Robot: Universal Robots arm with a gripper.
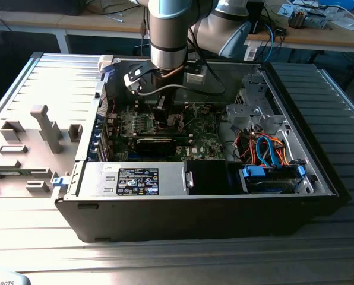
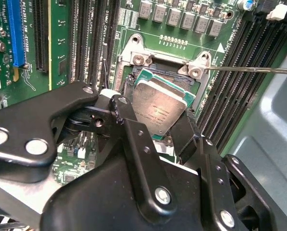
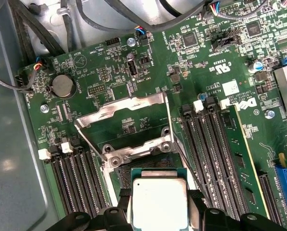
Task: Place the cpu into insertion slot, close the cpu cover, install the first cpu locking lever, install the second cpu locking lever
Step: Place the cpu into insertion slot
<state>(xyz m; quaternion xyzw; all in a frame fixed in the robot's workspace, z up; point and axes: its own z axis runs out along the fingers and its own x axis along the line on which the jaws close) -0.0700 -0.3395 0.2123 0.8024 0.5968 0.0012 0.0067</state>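
- Gripping 1 cpu (image 2: pixel 160 110) by 2 opposite edges, the gripper (image 2: pixel 153 118) has its 2 black fingers (image 2: pixel 129 127) clamped on the chip. The silver top faces the cameras in both wrist views.
- 1 insertion slot (image 2: pixel 165 72) lies directly under the cpu, and a dark strip of it shows past the chip's far edge. Whether the chip touches the slot cannot be told.
- 1 cpu cover (image 3: pixel 119 109) stands swung open beyond the slot, clear of the chip, with green board showing through its window.
- 2 thin locking levers (image 3: pixel 90 143) angle away from the socket, 1 on each side, neither hooked down.
- 2 banks of long black memory slots (image 3: pixel 208 154) flank the socket, close beside the fingers.
- In the upper middle of the exterior view, 1 arm (image 1: pixel 168 35) reaches down into 1 open computer case (image 1: pixel 195 217). The case walls stand well apart from it on every side.
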